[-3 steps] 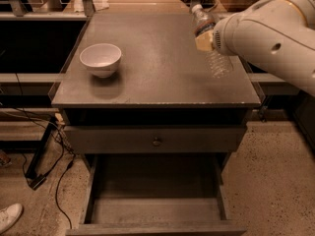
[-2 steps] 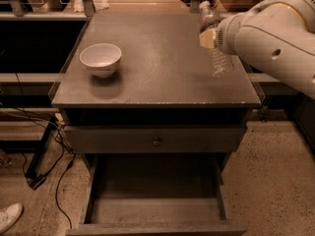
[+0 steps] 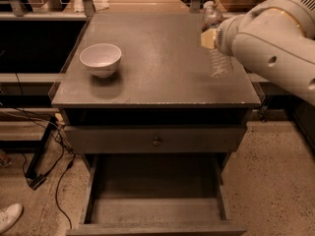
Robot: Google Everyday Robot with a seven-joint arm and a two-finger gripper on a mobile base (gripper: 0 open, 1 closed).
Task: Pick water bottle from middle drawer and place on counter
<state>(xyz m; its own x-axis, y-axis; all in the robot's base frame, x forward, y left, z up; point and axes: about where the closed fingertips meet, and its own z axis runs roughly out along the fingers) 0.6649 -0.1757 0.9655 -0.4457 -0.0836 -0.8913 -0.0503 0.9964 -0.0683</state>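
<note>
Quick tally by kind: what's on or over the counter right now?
Bowls: 1, the white bowl on the counter.
Bottles: 1, the water bottle, upright at the gripper above the counter.
Total: 2.

A white bowl (image 3: 101, 59) stands upright on the left part of the bench (image 3: 162, 53), well apart from the tool (image 3: 211, 37) at the bench's right side. Below the top, a drawer front (image 3: 123, 140) carries a small round knob (image 3: 156, 141). Black cables (image 3: 58, 168) trail over the speckled floor (image 3: 275, 181) at the left, near a white shoe (image 3: 9, 215) in the lower-left corner.
</note>
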